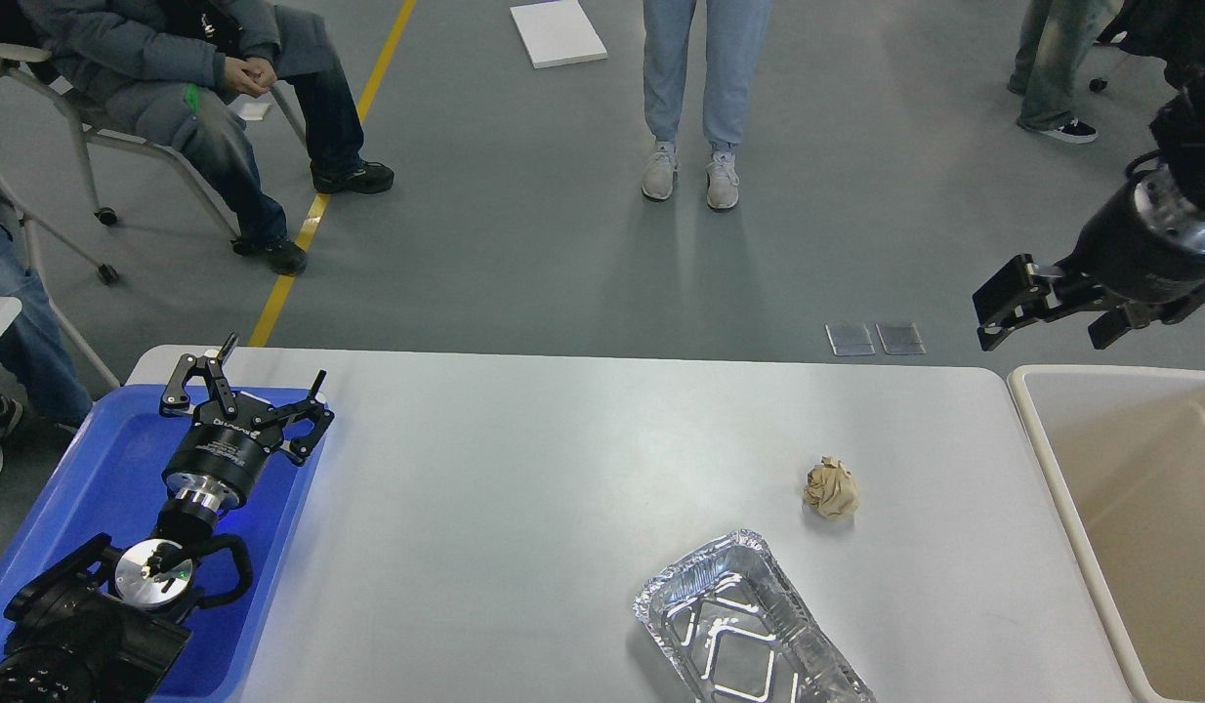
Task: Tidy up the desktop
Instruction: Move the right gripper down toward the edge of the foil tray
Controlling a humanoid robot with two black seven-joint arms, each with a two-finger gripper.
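Observation:
The desktop [524,488] is a light grey-white tabletop with rounded corners. On it lie a crumpled tan paper ball [831,488] at the right of the middle and an empty foil tray [744,625] at the front edge. My left gripper [270,363] is open and empty, hovering over the far right corner of the blue tray [95,469]. My right gripper [1047,324] is open and empty, held in the air beyond the table's far right corner, above the far end of the beige bin [1130,508].
The blue tray sits at the table's left end under my left arm. The beige bin stands against the table's right end. People stand and sit on the floor beyond the table, with a chair at the far left.

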